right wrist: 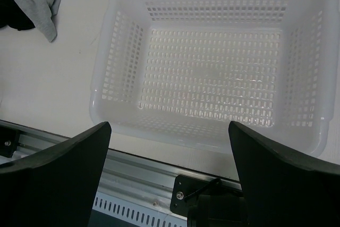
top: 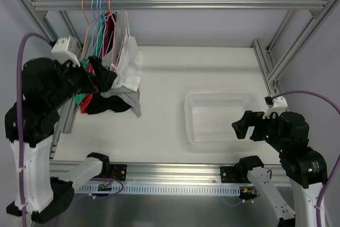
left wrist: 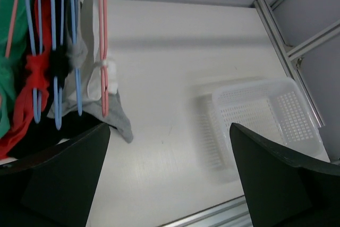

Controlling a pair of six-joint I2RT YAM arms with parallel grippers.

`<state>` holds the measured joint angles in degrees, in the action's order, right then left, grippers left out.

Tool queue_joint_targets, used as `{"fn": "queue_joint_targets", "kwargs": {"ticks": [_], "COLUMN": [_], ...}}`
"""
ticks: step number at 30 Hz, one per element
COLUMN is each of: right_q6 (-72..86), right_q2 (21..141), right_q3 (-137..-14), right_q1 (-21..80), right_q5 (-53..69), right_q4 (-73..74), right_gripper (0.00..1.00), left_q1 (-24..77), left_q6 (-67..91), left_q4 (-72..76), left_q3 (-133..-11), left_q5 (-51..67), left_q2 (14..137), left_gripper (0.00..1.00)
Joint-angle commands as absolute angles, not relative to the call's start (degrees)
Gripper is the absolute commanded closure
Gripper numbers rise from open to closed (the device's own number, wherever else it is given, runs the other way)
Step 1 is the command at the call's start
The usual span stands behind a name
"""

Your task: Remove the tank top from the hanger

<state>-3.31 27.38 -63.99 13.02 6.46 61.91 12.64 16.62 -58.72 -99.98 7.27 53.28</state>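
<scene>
Several tank tops hang bunched from pink and blue hangers (top: 98, 8) on the overhead rail (top: 212, 4) at the back left. A white tank top (top: 130, 63) is outermost, with grey (top: 130, 98), black, red and green cloth beside it, sagging onto the table. My left gripper (top: 109, 81) is open right at this bunch, holding nothing. In the left wrist view the pink hanger (left wrist: 102, 41), blue hangers (left wrist: 77, 51) and the grey hem (left wrist: 119, 122) lie up and left of the open left gripper (left wrist: 170, 184). My right gripper (top: 241, 125) hangs open and empty near the table's front right.
A white perforated basket (top: 192, 111) sits on the table at the right; it lies just beyond the right gripper (right wrist: 170, 179) in the right wrist view, basket rim (right wrist: 101, 78). Frame posts (top: 265, 62) stand at the back right. The front rail (top: 175, 173) runs along the near edge.
</scene>
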Motion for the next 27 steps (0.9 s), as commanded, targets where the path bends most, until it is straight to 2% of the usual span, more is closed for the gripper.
{"fn": "queue_joint_targets", "kwargs": {"ticks": [1,4,6,7,9,10,12,14,23,27], "right_q6": [-2.64,-2.64,-2.72,-2.99,-3.08,-3.08,-3.34,-3.69,-3.69,-2.99], "right_q2": [28.04,27.6,27.33,27.25,27.16,27.16,27.16,27.07,27.51,27.42], "right_q3": [-64.69,-64.51,-64.08,-63.9,-63.55,-63.28,-63.02,-62.49,-61.53,-60.82], "right_q1": [13.27,13.27,13.27,13.27,13.27,13.27,13.27,13.27,13.27,13.27], "right_q5": [8.52,8.96,9.49,9.75,10.19,10.63,12.12,12.74,14.5,15.29], "right_q4": [58.71,58.71,58.71,58.71,58.71,58.71,58.71,58.71,58.19,57.22], "right_gripper": [0.01,0.01,0.01,0.01,0.01,0.01,0.0,0.0,0.0,0.0], "left_q1": [12.13,12.13,12.13,12.13,12.13,12.13,12.13,12.13,12.13,12.13], "left_q6": [13.28,11.78,10.99,10.64,9.41,9.06,8.18,7.56,4.83,4.31], "left_q4": [-56.87,-56.69,-56.17,-56.16,-55.99,-55.9,-55.9,-55.72,-54.76,-54.23], "left_q3": [-109.4,-120.46,-123.56,-126.45,-127.7,-128.05,-128.76,-128.23,-123.75,-122.17], "left_q5": [10.2,8.0,7.74,7.3,6.25,3.72,1.85,0.62,-8.17,-7.04], "left_q2": [65.17,73.46,78.36,80.31,83.83,84.89,87.0,87.97,91.4,92.28], "left_gripper": [0.01,0.02,0.04,0.12,0.21,0.31,0.37,0.49,0.49,0.54]}}
